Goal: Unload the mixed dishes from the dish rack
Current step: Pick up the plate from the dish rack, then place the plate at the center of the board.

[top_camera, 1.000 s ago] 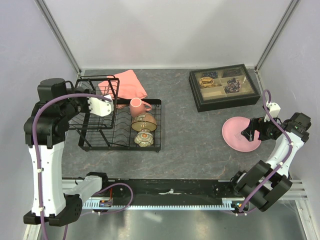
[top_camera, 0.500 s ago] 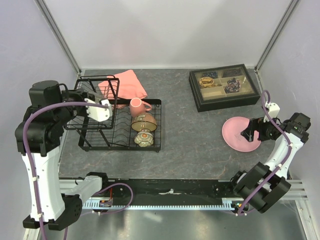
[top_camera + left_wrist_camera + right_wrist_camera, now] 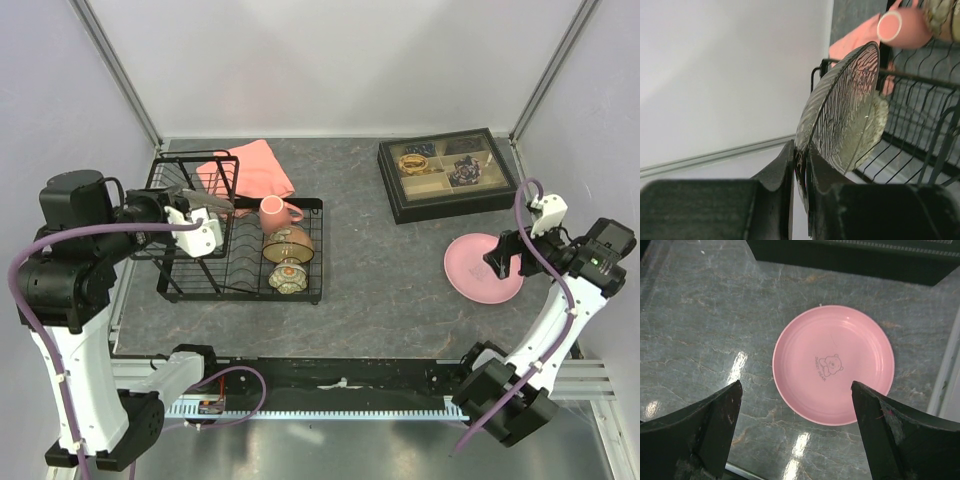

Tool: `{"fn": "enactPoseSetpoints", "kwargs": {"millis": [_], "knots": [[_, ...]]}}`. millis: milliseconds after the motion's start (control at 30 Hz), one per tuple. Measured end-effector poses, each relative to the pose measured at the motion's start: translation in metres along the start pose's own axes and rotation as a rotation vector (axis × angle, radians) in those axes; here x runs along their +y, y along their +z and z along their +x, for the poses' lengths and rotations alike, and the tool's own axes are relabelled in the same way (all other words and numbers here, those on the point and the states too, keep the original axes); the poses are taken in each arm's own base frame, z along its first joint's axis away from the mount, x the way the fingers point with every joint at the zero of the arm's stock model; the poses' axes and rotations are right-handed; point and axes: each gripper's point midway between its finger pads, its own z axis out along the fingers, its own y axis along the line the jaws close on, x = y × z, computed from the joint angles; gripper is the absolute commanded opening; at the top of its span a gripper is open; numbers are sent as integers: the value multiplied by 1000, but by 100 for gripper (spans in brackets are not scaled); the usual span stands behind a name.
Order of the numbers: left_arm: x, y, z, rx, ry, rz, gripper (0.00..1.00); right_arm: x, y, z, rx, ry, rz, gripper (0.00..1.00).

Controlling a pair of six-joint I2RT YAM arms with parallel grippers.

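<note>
Since a second ago the left arm has been drawn back towards the left of the dish rack [image 3: 230, 272], and the right gripper [image 3: 796, 385] has been raised higher above the pink plate [image 3: 834, 365]. That plate is seen lying flat on the table [image 3: 380, 270], well to the right of the rack and level with its near edge; a small bear print is shown at its centre. The right gripper is held over it with its fingers spread wide and nothing between them.

On the near right part of the rack's slotted base a small floral-patterned bowl [image 3: 286, 277] is stood. A speckled bowl [image 3: 288, 243] is set on edge just behind it, and a pink mug [image 3: 273, 212] behind that.

Over the rack's tall basket section, at its left, a clear ribbed glass dish [image 3: 845, 110] is held on edge by the left gripper [image 3: 800, 160], whose fingers are pressed tight on the dish's rim.

A pink folded cloth [image 3: 255, 165] is laid just behind the rack, and a black compartmented tray [image 3: 455, 210] is set well to its far right.
</note>
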Motion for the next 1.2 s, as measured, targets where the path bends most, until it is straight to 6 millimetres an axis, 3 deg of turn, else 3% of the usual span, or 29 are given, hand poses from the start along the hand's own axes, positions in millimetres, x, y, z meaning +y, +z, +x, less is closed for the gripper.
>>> {"fn": "enactPoseSetpoints", "kwargs": {"millis": [467,767,900,1000,1200], "knots": [[-16,39,-60,-393,-414,101,1,46,-38,-98,-255,-89,-120,98],[-8,78,-77,-550,-699,171,2,90,-60,-169,-456,-79,-247,98],[-8,91,-88,-588,-792,203,2,109,-64,-192,-502,-76,-329,98],[-8,97,-102,-621,-827,236,2,120,-55,-204,-496,-65,-390,97],[-6,109,-128,-655,-876,270,2,144,2,-206,-380,-31,-469,95]]}}
